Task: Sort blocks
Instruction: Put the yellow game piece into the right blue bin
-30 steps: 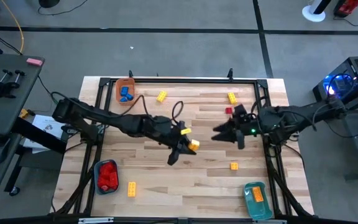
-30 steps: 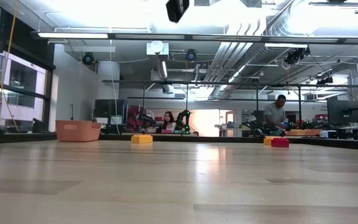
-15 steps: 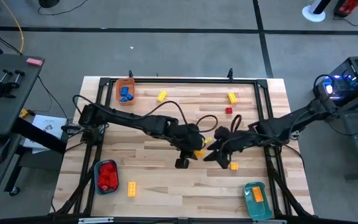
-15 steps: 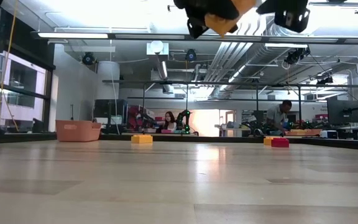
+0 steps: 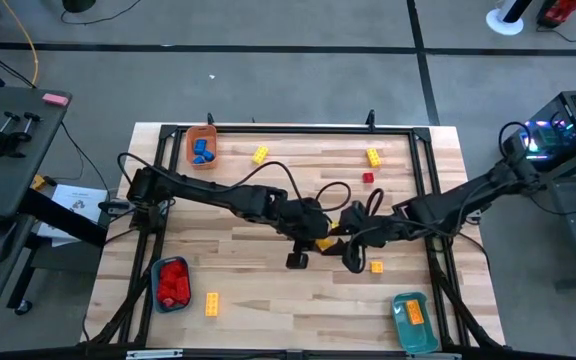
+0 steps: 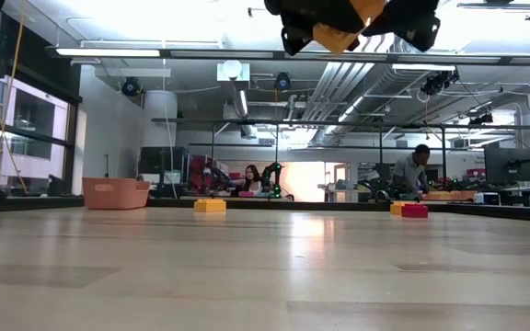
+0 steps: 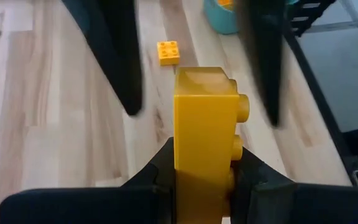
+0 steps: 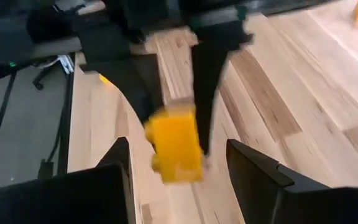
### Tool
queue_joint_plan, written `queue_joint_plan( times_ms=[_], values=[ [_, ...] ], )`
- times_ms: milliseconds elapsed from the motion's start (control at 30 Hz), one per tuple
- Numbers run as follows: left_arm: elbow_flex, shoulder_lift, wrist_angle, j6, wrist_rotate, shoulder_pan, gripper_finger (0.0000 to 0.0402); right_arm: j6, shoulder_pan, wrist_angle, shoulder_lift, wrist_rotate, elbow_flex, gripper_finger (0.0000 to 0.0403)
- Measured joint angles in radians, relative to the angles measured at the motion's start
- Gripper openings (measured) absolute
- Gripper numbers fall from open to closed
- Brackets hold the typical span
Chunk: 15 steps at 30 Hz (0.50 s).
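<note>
Starting at your left, the blue-grey tray (image 5: 172, 284) near the front edge of the surface (image 5: 268, 300) holds red blocks (image 5: 175, 282), with a loose yellow block (image 5: 212, 304) just beside it. The orange tray (image 5: 201, 146) at the far left corner holds blue blocks (image 5: 203, 151), and another yellow block (image 5: 259, 154) lies nearby.

At mid-surface your left gripper (image 5: 310, 243) has its jaws closed on a yellow brick (image 7: 205, 124), held upright and raised off the wood; in the low view it hangs near the top of the picture (image 6: 337, 28). Your right gripper (image 5: 346, 246) faces it just beside, jaws partly open on either side of that brick without touching it, as its wrist view shows the brick (image 8: 174, 150) between the two fingers (image 8: 253, 171).

Further right, a small orange block (image 5: 376, 266) lies just beside the right gripper. A yellow block (image 5: 372, 156) and a red block (image 5: 367, 178) lie toward the far edge. The teal tray (image 5: 410, 318) at the front right corner holds an orange block (image 5: 414, 314).
</note>
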Motion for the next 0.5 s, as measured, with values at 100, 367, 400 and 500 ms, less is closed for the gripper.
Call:
queue_joint_plan(
  times_ms=[100, 367, 400, 500],
  values=[
    [0.0, 0.0, 0.004, 0.0, -0.009, 0.0, 0.0054, -0.016, -0.001, 0.027, 0.018, 0.0, 0.0, 0.0146],
    [0.0, 0.0, 0.002, -0.006, -0.005, -0.005, 0.0054, -0.017, -0.003, 0.029, 0.026, 0.01, 0.0, 0.0086],
    [0.0, 0.0, -0.003, -0.006, -0.001, -0.007, 0.0054, -0.017, -0.003, 0.034, 0.024, 0.013, 0.0, 0.0075],
    [0.0, 0.0, -0.017, -0.006, 0.0, -0.01, 0.0054, -0.018, -0.003, 0.036, 0.023, 0.01, 0.01, 0.0047]
  ],
)
